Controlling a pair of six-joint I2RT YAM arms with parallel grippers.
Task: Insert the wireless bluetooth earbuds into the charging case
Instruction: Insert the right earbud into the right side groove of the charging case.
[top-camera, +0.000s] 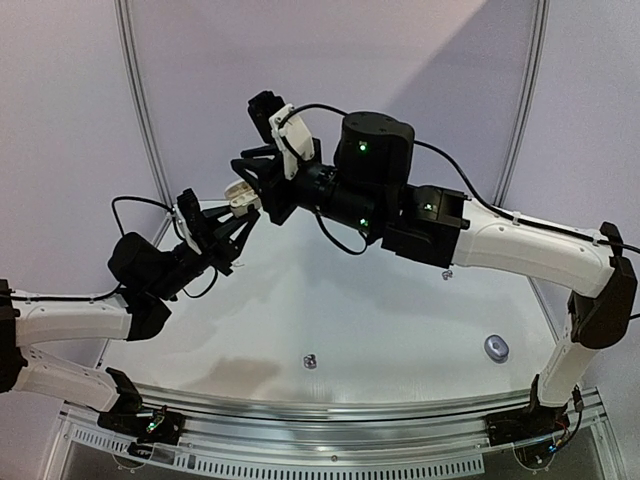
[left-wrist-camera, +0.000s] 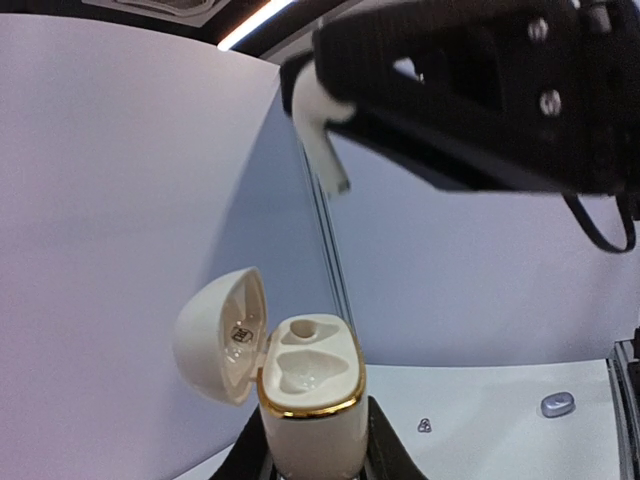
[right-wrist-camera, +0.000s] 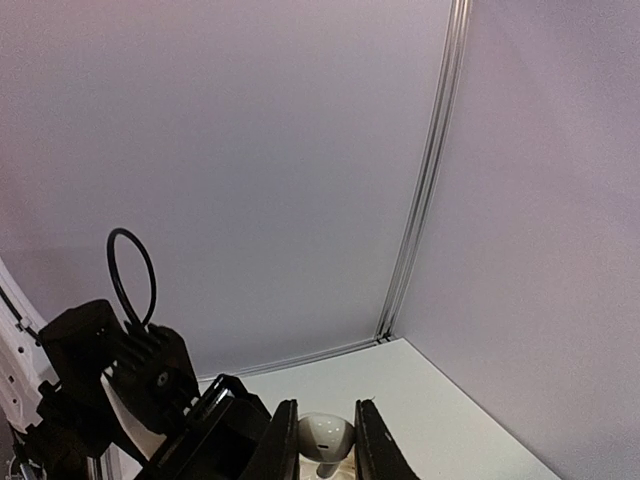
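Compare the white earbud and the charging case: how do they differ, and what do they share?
Size: the earbud is much smaller than the case. Holder: the right gripper pinches the earbud; the left gripper clamps the case. Look: the case has a gold rim and an open lid; the earbud is plain. Both are glossy white and held in mid-air.

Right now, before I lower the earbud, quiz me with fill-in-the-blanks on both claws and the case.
The left claw grips the charging case, whose lid stands ____.
The right claw pinches a ____ earbud.
Both sockets in the case are ____.
The earbud hangs ____ the case, clear of it.
Missing: open; white; empty; above.
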